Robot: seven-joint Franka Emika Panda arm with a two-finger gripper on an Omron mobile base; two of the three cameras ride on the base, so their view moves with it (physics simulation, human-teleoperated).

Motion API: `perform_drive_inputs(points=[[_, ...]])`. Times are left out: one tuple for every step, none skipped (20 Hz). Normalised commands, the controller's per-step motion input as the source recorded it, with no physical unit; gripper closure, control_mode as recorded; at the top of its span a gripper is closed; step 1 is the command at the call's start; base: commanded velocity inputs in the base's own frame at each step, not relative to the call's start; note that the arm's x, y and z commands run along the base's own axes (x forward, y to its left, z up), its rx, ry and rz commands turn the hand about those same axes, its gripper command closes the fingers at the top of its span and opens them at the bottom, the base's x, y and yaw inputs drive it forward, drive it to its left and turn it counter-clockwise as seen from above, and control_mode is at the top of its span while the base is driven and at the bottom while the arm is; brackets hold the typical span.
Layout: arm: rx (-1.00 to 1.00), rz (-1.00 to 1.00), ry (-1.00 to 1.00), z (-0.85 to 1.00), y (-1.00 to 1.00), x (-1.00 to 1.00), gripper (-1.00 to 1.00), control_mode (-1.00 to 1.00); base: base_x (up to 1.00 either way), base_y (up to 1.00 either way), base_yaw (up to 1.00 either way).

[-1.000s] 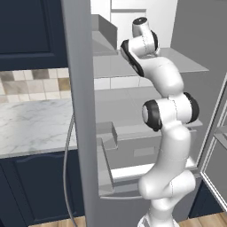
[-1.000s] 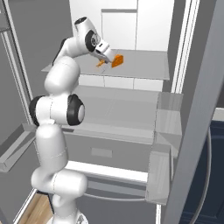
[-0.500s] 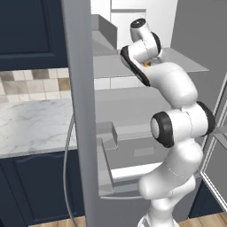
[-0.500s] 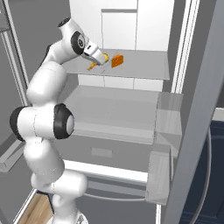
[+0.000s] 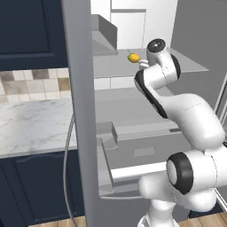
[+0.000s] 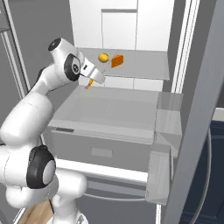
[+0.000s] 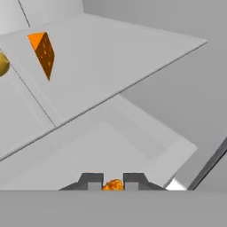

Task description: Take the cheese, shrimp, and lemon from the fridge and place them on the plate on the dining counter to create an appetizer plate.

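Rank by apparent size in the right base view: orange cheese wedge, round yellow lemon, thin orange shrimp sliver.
1-2. Orange cheese wedge and round yellow lemon: look alike, no ranking.
3. Thin orange shrimp sliver: smallest, partly hidden by the gripper pinching it.

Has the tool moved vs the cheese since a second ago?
Yes. The tool, shut on the shrimp, has pulled back from the cheese on the fridge shelf.

shrimp [image 7: 114, 185] btwn fingertips [image 7: 91, 179], cheese [image 7: 43, 52] on shelf [image 7: 115, 57]
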Motion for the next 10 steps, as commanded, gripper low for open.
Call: perform_drive_inputs(points=[[0.0, 0.0, -0.05, 0.01, -0.16, -1.0, 1.0, -1.0, 0.0, 0.0, 0.0], [0.0, 0.0, -0.05, 0.07, -0.2, -1.0, 1.0, -1.0, 0.0, 0.0, 0.0], [0.0, 0.0, -0.05, 0.16, -0.28, -1.0, 1.0, -1.0, 0.0, 0.0, 0.0], [0.0, 0.0, -0.05, 0.19, -0.39, -1.0, 1.0, -1.0, 0.0, 0.0, 0.0], [0.0, 0.0, -0.06, 0.16, -0.39, -1.0, 1.0, -1.0, 0.0, 0.0, 0.0], [0.0, 0.0, -0.06, 0.16, -0.36, -1.0, 1.0, -1.0, 0.0, 0.0, 0.0], [0.0, 0.0, -0.05, 0.14, -0.28, -1.0, 1.0, -1.0, 0.0, 0.0, 0.0], [0.0, 0.0, -0.05, 0.12, -0.2, -1.0, 1.0, -1.0, 0.0, 0.0, 0.0], [0.0, 0.0, -0.03, 0.07, 0.0, -0.96, 1.0, -1.0, 0.0, 0.0, 0.0], [0.0, 0.0, 0.0, 0.0, 0.0, -0.81, 1.0, -1.0, 0.0, 0.0, 0.0]])
